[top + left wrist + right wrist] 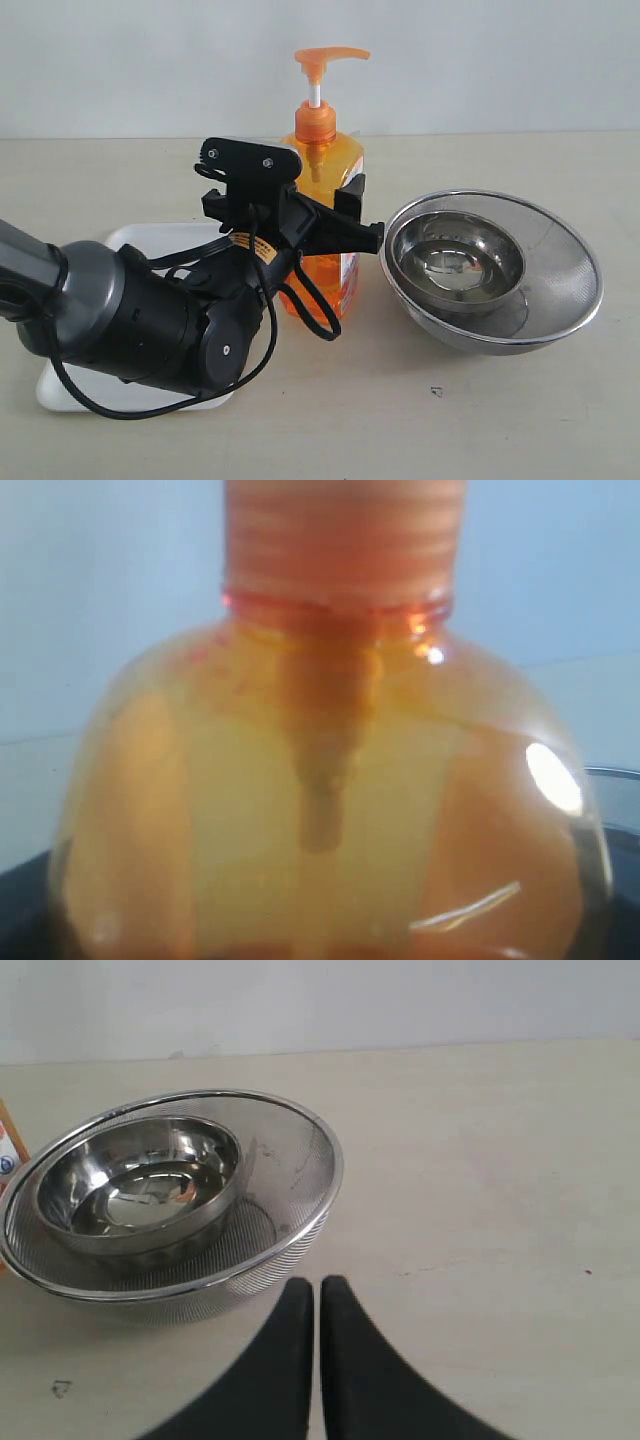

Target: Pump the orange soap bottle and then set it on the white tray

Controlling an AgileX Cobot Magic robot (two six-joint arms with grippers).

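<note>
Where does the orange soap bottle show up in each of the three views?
Exterior view: orange soap bottle at centre, upright, left of the nested steel bowls.
Left wrist view: its shoulder and neck fill the picture.
Right wrist view: only a sliver of its label, at the frame edge beside the bowls.
Shared landmark: the bowls, exterior and right wrist.

A pale beige worktop point(500, 420) carries a white tray point(140, 238) at the left and a mesh steel bowl point(560, 290) at the right, with a smaller steel bowl point(455, 262) nested inside it. Between them stands the orange soap bottle point(345, 165), upright, and a small dark mark point(436, 391) dots the bare surface nearer the camera
</note>
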